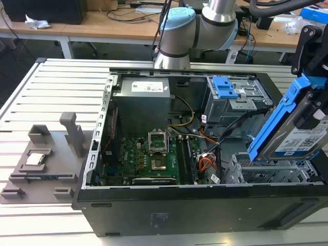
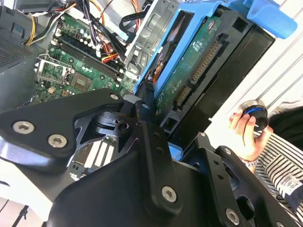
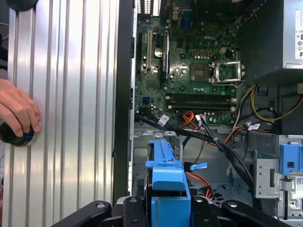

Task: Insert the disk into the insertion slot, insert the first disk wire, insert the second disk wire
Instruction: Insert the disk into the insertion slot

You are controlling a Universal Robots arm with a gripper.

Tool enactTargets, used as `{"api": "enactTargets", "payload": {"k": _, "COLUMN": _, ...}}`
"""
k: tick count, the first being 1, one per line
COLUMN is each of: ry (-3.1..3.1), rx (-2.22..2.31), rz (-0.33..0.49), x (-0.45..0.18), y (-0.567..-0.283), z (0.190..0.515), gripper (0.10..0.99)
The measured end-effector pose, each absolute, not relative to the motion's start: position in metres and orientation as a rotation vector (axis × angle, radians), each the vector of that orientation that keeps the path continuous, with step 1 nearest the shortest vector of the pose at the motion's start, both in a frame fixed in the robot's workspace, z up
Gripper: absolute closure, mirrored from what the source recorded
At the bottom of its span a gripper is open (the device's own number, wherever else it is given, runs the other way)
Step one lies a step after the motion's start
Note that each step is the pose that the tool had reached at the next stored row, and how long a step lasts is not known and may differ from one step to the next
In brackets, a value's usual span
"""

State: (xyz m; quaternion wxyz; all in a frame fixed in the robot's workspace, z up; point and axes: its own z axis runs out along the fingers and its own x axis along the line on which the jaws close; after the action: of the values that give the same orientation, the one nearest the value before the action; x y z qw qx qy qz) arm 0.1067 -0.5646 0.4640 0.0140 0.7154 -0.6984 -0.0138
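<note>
The gripper (image 2: 177, 137) is gripping the disk (image 1: 300, 130), its fingers (image 2: 149, 142) closed against the two sides of the blue carrier. The disk is hanging tilted from the gripper. The insertion slot (image 1: 271, 171) is sitting directly below it; contact cannot be made out. Off to one side of the gripper, a person's hand (image 3: 16, 111) is resting on a round knob (image 3: 14, 135).

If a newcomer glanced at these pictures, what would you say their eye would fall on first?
The disk in its bright blue frame stands out first, held tilted by the gripper over the silver slot at the exterior view's right. Next comes the green circuit board inside the open computer case, and a person's hand on a dark knob in the first wrist view.
</note>
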Motion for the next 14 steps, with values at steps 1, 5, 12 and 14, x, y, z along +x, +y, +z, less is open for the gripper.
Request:
{"api": "enactTargets", "payload": {"k": 1, "ry": -2.175, "rx": 2.228, "rz": -0.043, "x": 0.1067, "y": -0.5646, "z": 0.4635, "gripper": 0.725}}
{"api": "enactTargets", "payload": {"k": 5, "ry": -2.175, "rx": 2.228, "rz": -0.043, "x": 0.1067, "y": -0.5646, "z": 0.4602, "gripper": 0.725}}
{"api": "enactTargets", "payload": {"k": 12, "ry": -2.175, "rx": 2.228, "rz": -0.043, "x": 0.1067, "y": -0.5646, "z": 0.4555, "gripper": 0.725}}
{"api": "enactTargets", "payload": {"k": 14, "ry": -2.175, "rx": 2.228, "rz": -0.043, "x": 0.1067, "y": -0.5646, "z": 0.4548, "gripper": 0.725}}
